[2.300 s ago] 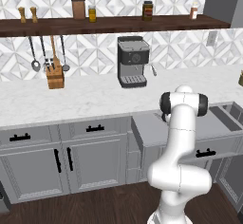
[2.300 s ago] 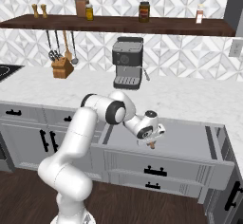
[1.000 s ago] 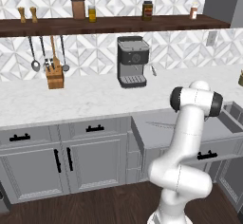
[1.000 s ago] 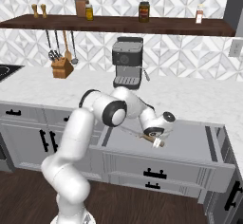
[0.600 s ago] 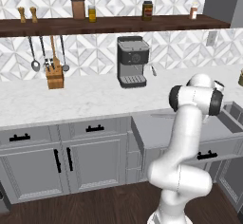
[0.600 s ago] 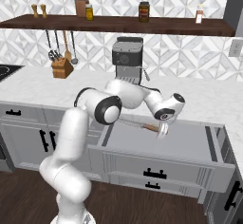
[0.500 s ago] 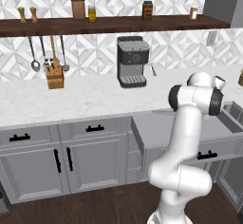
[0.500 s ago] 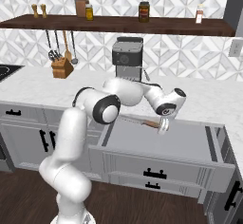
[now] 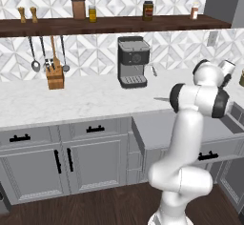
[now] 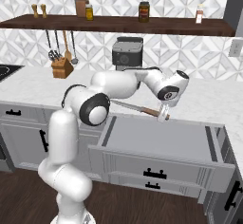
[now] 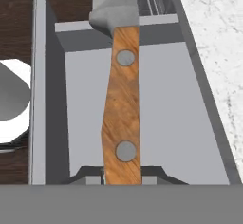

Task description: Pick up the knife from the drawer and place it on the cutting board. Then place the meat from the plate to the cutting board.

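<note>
A: End effector?
B: Clamped narrow on the knife, gripping the wooden handle near its butt end. In the hand view the handle runs straight up from between the fingertips, with two round rivets showing.

A: Where does the knife sit?
B: Lifted above the open drawer, clear of its grey floor. The blade points left along the counter, roughly level and tilted slightly up at the tip. From the left base view only the thin tip pokes out beside the arm, over the surface.

A: Drawer state?
B: Pulled out wide, black bar handle on its front. Plain grey inside.

A: Anything else nearby?
B: Coffee machine behind the arm, against the tiled wall. Knife block well off to the left on the surface.
</note>
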